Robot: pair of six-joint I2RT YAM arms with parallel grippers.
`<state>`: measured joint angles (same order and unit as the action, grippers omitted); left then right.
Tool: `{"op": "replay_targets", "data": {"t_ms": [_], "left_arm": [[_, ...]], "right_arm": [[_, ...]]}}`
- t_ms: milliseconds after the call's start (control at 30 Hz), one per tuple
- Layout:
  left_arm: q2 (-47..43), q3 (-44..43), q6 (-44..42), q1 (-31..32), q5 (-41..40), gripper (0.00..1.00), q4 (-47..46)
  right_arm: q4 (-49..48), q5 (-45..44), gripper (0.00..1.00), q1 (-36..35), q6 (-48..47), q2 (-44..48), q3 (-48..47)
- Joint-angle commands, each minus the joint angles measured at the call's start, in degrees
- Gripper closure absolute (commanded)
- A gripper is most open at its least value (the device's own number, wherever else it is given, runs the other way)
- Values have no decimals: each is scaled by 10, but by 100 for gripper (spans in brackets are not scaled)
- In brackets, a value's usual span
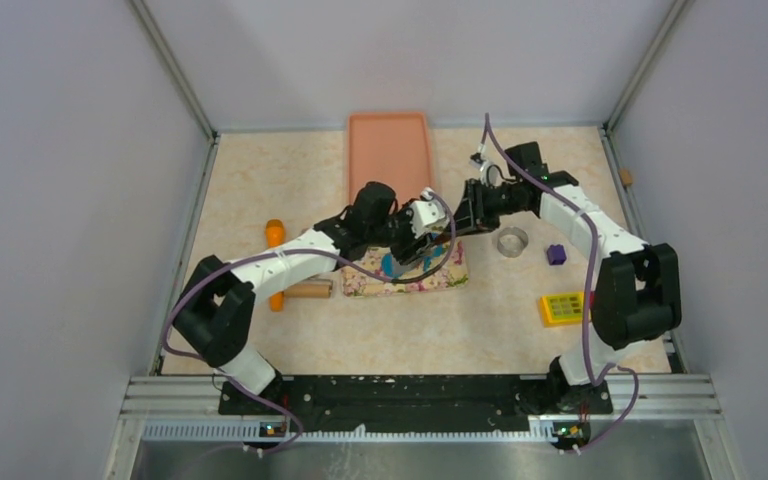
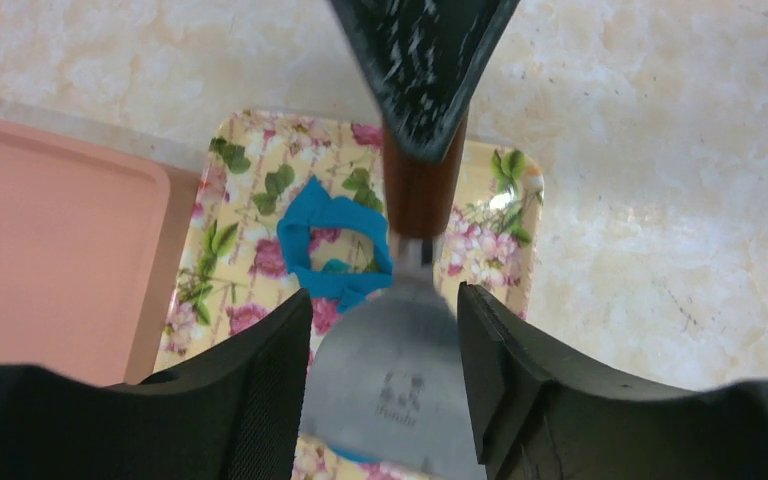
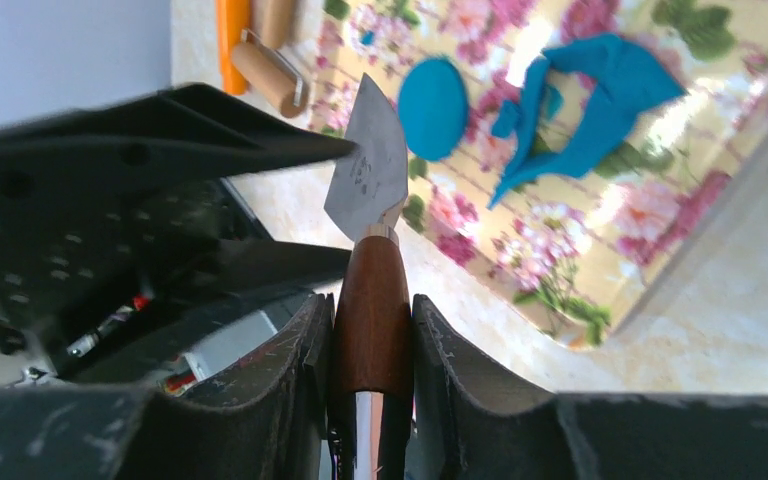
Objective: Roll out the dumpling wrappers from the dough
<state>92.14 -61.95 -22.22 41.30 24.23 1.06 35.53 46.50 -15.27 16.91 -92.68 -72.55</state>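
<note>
A metal spatula (image 2: pixel 390 385) with a brown wooden handle (image 3: pixel 372 300) hangs over the floral tray (image 2: pixel 500 190). My right gripper (image 3: pixel 372 315) is shut on the handle. My left gripper (image 2: pixel 385 295) is open, one finger on each side of the blade. Ragged blue dough (image 2: pixel 310 225) with a hole lies on the tray; it also shows as the dough (image 3: pixel 590 110) in the right wrist view. Beside it lies a round blue dumpling wrapper (image 3: pixel 432 107). From above, both grippers meet over the tray (image 1: pixel 360 285), the left gripper (image 1: pixel 422 222) facing the right gripper (image 1: pixel 465 215).
A pink tray (image 1: pixel 390 150) lies behind the floral one. A rolling pin (image 1: pixel 290 290) with a wooden handle lies left of it. To the right are a metal ring cutter (image 1: pixel 511 241), a purple block (image 1: pixel 556 254) and a yellow toy brick (image 1: pixel 563 308).
</note>
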Motion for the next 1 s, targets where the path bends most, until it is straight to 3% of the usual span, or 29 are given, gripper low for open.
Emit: {"op": "replay_targets", "data": {"t_ms": [0,200,367,500,967], "left_arm": [[-79,-5,18,-9,-23,39,80],[-166,73,213,-102,-70,26,115],[-144,107,390,-220,-55,36,138],[-105,118,435,-264,-63,41,139],[-20,122,519,-271,-142,54,115]], "right_arm": [[2,-13,100,28,-51,46,30],[-34,-34,100,33,-66,77,85],[-44,-54,100,32,-54,96,104],[-20,-89,100,33,-57,107,95],[-21,-99,100,33,-20,106,91]]}}
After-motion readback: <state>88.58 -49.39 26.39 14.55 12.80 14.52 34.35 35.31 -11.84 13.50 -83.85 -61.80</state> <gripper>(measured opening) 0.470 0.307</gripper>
